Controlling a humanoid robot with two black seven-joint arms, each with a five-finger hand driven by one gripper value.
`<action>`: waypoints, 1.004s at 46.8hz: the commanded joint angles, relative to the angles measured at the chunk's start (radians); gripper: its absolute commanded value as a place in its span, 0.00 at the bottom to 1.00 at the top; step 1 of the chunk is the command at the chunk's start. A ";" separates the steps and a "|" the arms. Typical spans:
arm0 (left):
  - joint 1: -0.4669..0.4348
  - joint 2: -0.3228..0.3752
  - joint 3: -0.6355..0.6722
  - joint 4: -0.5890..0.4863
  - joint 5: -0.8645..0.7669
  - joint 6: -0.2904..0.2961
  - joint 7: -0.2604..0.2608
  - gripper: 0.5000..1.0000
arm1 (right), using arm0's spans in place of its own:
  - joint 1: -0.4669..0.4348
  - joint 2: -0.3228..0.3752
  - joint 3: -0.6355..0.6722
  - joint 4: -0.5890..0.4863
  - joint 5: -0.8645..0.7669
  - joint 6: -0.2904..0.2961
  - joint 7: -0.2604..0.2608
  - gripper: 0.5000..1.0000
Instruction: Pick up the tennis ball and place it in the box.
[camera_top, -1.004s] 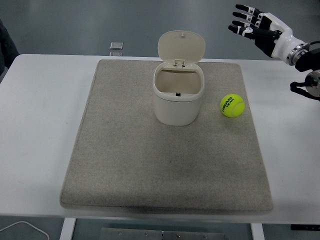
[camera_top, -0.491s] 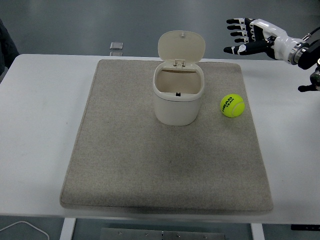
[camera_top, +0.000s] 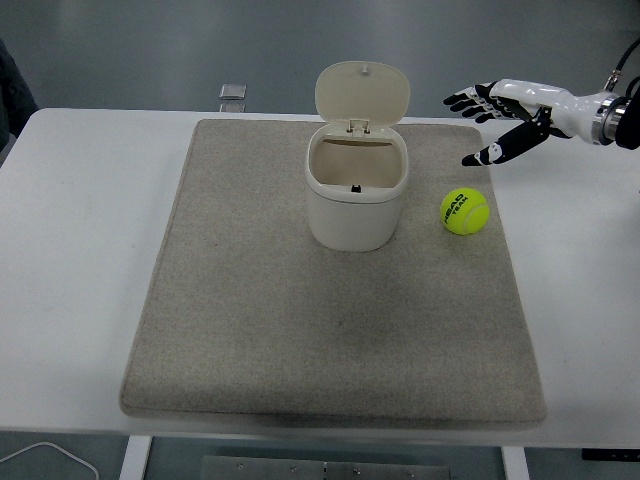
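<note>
1. One box (camera_top: 356, 200) stands on the mat (camera_top: 300, 330), lid up, nothing visible inside.
2. The ball (camera_top: 465, 211) lies on the mat right of it.
3. The right hand (camera_top: 510, 115) hovers above the ball, fingers spread, empty.

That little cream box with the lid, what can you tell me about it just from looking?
The box is a small cream-white bin with rounded corners and what looks like smooth plastic walls. Its hinged lid stands flipped up at the back, so the top is open and the inside looks empty, with a small dark latch at the front rim. It stands upright on the grey mat, toward the far middle. Nothing else touches it; the tennis ball lies apart to its right.
</note>
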 joint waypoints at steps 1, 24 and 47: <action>0.000 0.000 0.000 0.000 0.000 0.000 0.000 0.98 | 0.001 -0.003 -0.029 0.012 -0.042 -0.001 0.013 0.83; 0.000 0.000 0.000 0.000 0.000 0.000 0.000 0.98 | -0.010 -0.034 -0.086 0.077 -0.173 -0.028 0.028 0.83; -0.001 0.000 0.000 0.000 0.000 0.000 0.001 0.98 | -0.067 -0.008 -0.110 0.077 -0.205 -0.106 0.028 0.83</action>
